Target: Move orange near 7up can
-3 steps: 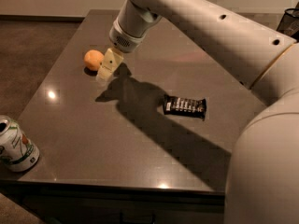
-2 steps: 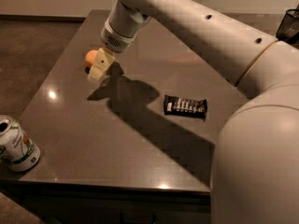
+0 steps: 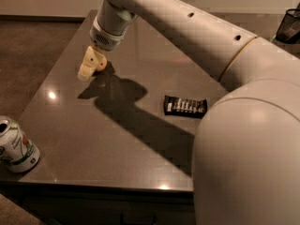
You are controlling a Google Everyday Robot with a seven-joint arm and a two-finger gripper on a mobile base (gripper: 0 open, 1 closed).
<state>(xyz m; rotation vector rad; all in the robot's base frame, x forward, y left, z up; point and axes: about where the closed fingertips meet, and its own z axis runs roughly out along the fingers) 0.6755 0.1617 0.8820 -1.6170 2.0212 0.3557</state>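
Note:
The orange (image 3: 101,65) lies on the dark table (image 3: 117,139) at the far left, mostly hidden behind my gripper (image 3: 89,68), with only a small orange-yellow patch showing at the gripper's right side. The gripper hangs down from the arm, right at the orange and low over the table. The 7up can (image 3: 15,146), white and green with a red spot and a silver top, stands at the table's front left corner, far from the orange and the gripper.
A black snack bar wrapper (image 3: 185,106) lies right of the table's middle. The arm's large body (image 3: 248,139) fills the right of the view. A dark mesh bin (image 3: 289,26) stands at the far right. Brown floor surrounds the table.
The gripper has moved left over the orange, which now shows only as a small patch beside it. The can and the wrapper have not moved.

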